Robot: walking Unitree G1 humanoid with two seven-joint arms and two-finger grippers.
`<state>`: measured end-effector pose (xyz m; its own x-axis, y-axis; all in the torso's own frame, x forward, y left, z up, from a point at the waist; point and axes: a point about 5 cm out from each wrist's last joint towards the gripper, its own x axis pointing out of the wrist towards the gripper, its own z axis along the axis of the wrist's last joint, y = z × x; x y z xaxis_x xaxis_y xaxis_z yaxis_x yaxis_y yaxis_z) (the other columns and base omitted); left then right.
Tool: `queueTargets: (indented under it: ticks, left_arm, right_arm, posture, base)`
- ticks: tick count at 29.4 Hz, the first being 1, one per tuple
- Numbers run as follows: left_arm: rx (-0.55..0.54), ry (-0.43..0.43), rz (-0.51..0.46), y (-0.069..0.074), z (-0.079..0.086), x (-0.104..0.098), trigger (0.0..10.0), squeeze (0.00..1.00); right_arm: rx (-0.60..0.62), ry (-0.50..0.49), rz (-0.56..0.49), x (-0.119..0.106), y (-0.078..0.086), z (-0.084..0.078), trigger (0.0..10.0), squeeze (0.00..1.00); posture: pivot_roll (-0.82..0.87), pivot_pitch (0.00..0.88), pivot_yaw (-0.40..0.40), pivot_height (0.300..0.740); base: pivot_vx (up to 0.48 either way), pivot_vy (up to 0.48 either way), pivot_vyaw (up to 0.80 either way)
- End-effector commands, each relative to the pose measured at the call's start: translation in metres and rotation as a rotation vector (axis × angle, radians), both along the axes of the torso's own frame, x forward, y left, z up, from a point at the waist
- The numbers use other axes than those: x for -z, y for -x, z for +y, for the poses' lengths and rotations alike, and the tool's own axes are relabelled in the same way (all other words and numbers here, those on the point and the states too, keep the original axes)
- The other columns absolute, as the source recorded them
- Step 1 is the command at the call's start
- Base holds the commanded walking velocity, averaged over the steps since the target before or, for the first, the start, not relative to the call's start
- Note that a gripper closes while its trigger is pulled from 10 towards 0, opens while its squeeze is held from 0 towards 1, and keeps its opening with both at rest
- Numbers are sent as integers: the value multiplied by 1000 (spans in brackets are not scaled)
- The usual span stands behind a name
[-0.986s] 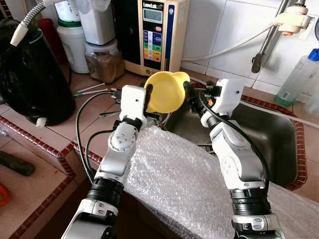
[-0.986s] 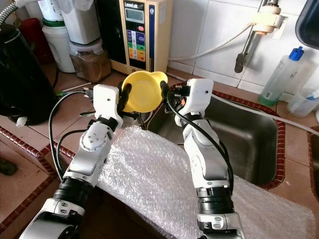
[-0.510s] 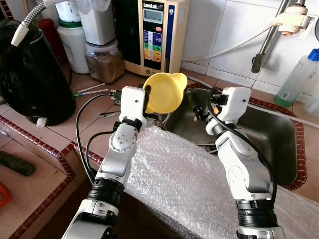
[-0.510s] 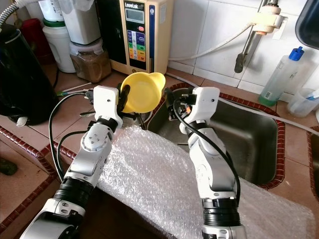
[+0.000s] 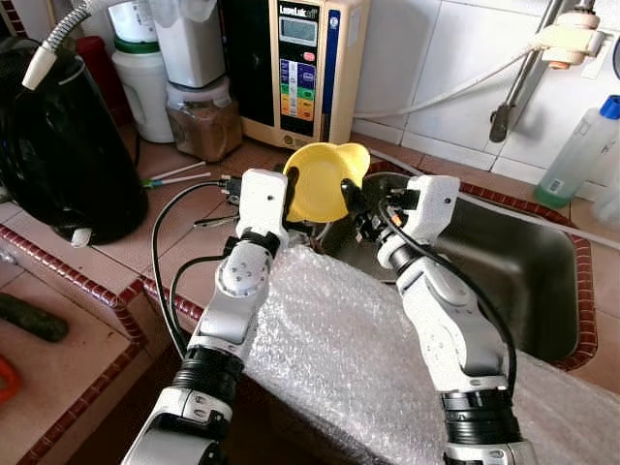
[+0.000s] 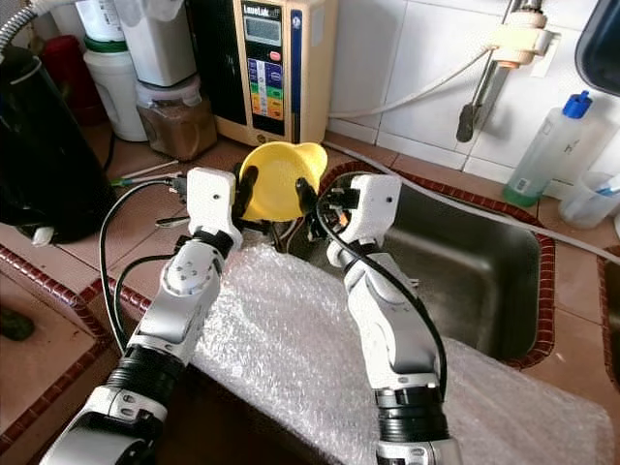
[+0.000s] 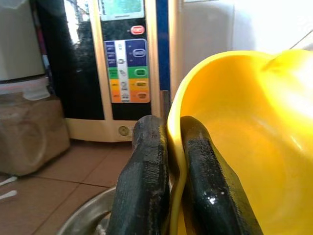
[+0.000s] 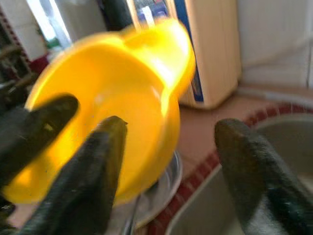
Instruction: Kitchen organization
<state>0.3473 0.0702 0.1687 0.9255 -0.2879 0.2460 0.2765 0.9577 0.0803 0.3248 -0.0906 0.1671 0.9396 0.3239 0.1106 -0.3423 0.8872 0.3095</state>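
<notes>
A yellow plastic bowl [image 5: 325, 179] with a pouring lip hangs tilted above the counter's edge beside the sink. My left gripper [image 7: 168, 127] is shut on its rim, one finger inside and one outside. My right gripper [image 5: 351, 199] is open at the bowl's right side, its fingers [image 8: 93, 161] spread wide. In the right wrist view the bowl [image 8: 112, 107] is close ahead, its lip edge in line with the gap. I cannot tell whether a finger touches it.
A steel sink [image 5: 528, 262] lies to the right, and bubble wrap [image 5: 349, 339] covers the counter front under both arms. A water machine [image 5: 302, 68], a jar [image 5: 203, 121], a black container [image 5: 68, 155] and a bottle [image 5: 579, 145] stand behind. A metal rim [image 7: 83, 220] lies below the bowl.
My right gripper drew away from the bowl to the right half a second ago and has now come back to its right edge. The left gripper kept its hold throughout.
</notes>
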Motion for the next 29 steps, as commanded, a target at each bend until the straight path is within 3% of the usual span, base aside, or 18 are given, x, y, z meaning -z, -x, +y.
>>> queueTargets:
  ticks: [1, 13, 29]
  left_arm:
    - [40, 1, -37, 4, -6, -6, 0, 0]
    - [57, 11, -48, 7, -7, -6, 0, 0]
    - [64, 6, -56, 8, -8, -6, 0, 0]
  right_arm:
    - [17, -26, 8, -2, -5, -1, 0, 0]
    - [74, -70, 58, 3, -13, -13, 0, 0]
    - [43, -80, 133, 14, -12, -14, 0, 0]
  posture:
    - [55, 0, 2, 740]
    - [54, 0, -2, 740]
    - [52, 0, -1, 740]
  base:
    - [0, 0, 0]
    - [0, 0, 0]
    - [0, 0, 0]
